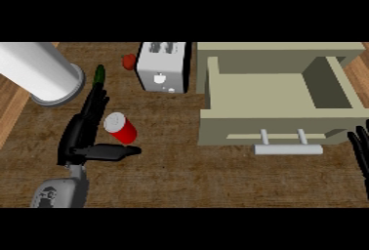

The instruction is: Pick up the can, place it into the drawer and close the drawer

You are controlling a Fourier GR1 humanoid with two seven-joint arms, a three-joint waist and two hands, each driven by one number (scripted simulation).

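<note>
Flanking a red cylindrical can, left of the beige drawer, with black left hand (fingers straight); resting black right hand, uncurled, right of it

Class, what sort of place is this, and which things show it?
Most likely a kitchen counter: a white toaster stands on the wooden worktop, next to an open drawer, with a red can nearby.
</note>
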